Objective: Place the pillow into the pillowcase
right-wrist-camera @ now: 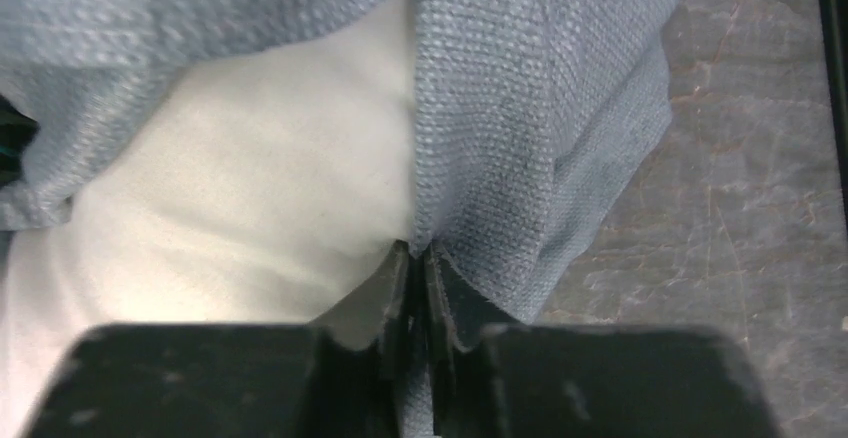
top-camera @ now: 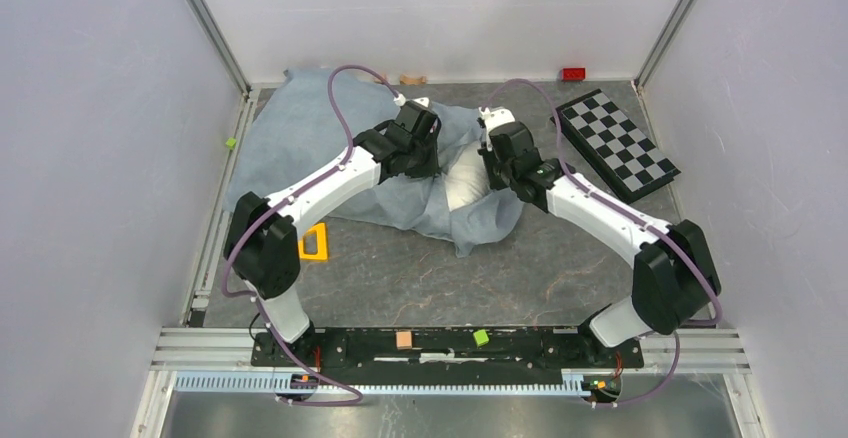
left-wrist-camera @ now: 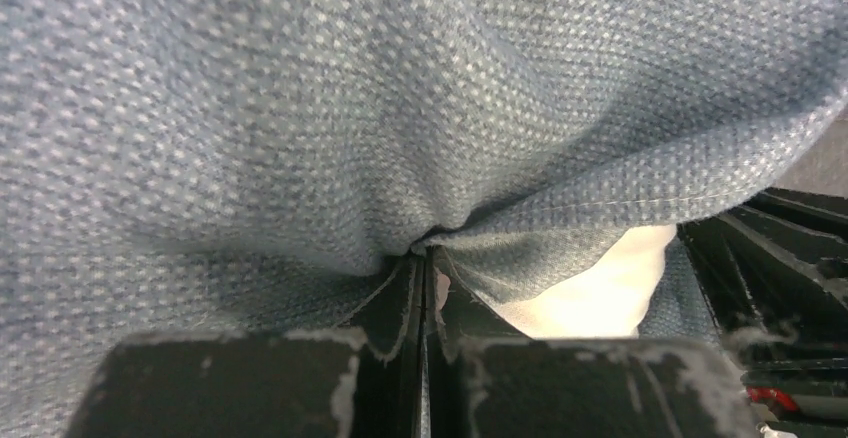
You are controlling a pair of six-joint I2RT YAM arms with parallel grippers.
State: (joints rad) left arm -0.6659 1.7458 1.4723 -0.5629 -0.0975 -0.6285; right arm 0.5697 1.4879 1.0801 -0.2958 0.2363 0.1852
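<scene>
The blue-grey pillowcase (top-camera: 300, 138) lies wrinkled across the back left of the table, its near part bunched up between my two arms. The white pillow (top-camera: 466, 183) shows only as a patch in the cloth's opening; the rest is covered. In the left wrist view my left gripper (left-wrist-camera: 425, 258) is shut on a fold of pillowcase (left-wrist-camera: 300, 108), with the pillow (left-wrist-camera: 600, 293) peeking out to the right. My right gripper (right-wrist-camera: 418, 256) is shut on the pillowcase edge (right-wrist-camera: 510, 128), right beside the bare pillow (right-wrist-camera: 240, 188). From above, the left gripper (top-camera: 424, 118) and right gripper (top-camera: 495, 124) stand close together.
A black-and-white checkered board (top-camera: 615, 144) lies at the back right, a red block (top-camera: 573, 73) behind it. A yellow-orange triangle frame (top-camera: 314, 243) sits by the left arm's elbow, a small green block (top-camera: 230, 142) at the left edge. Bare grey table (right-wrist-camera: 740, 158) shows right of the cloth.
</scene>
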